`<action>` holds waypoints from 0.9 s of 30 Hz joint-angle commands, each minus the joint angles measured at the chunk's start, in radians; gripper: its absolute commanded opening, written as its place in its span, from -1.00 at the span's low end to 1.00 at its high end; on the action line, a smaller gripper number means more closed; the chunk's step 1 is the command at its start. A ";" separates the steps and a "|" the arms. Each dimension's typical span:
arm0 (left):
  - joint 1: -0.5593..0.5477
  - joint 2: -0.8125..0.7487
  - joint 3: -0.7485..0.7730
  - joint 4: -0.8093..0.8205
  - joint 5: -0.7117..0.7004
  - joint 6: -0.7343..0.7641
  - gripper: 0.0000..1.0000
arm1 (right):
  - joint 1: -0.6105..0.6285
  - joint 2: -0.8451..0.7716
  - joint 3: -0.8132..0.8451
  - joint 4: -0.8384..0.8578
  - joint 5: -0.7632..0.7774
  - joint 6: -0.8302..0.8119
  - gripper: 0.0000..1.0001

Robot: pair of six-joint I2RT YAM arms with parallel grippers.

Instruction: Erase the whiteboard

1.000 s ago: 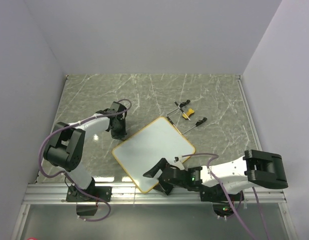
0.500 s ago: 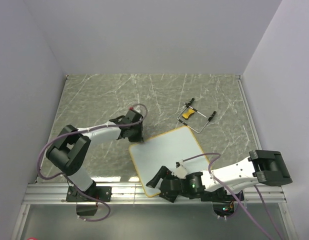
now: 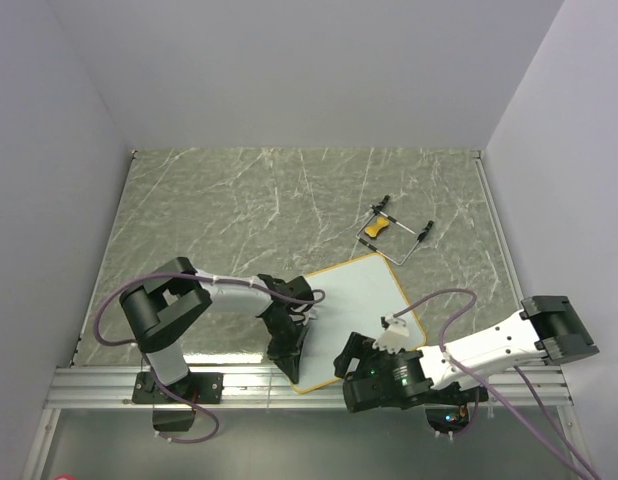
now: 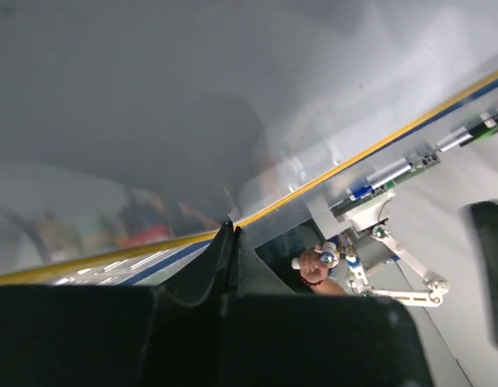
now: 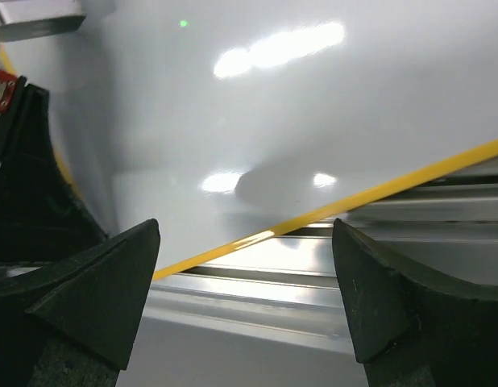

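The whiteboard (image 3: 354, 300) lies flat at the table's (image 3: 209, 200) 6 o'clock side, turned askew. One corner points to 1 o'clock, and the opposite corner reaches over the metal rail (image 3: 109, 385) at the near edge. Its face shows no marks in any view. The left gripper (image 3: 289, 348) sits at the board's 8 o'clock edge. In the left wrist view its jaws are pressed together with nothing between them, and their joined tip (image 4: 233, 238) meets the yellow rim, with the white face (image 4: 192, 97) filling the view toward 12 o'clock. The right gripper (image 3: 347, 355) is at the board's 5 o'clock edge, near the overhanging corner. In its wrist view the jaws stand wide apart, one finger (image 5: 96, 298) at 8 o'clock and the other at 4 o'clock. They hold nothing. The yellow rim runs aslant across the gap between them (image 5: 245, 230), with the board face (image 5: 313, 105) above it and the rail (image 5: 313, 282) below. Whether either finger touches the board cannot be told. The wire stand (image 3: 399, 238) and the yellow eraser (image 3: 373, 230) lie at 1 o'clock from the board, just beyond its far corner.
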 commanded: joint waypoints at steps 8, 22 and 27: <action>0.055 -0.021 0.460 -0.307 -0.532 0.154 -0.99 | -0.005 -0.068 0.002 -0.196 -0.020 0.789 0.89; 0.321 0.104 0.516 -0.059 -0.670 0.411 -0.20 | -0.008 -0.008 -0.147 0.138 0.087 0.800 0.92; 0.322 0.164 0.483 -0.027 -0.750 0.424 -0.26 | -0.012 0.044 -0.135 0.178 0.060 0.801 0.92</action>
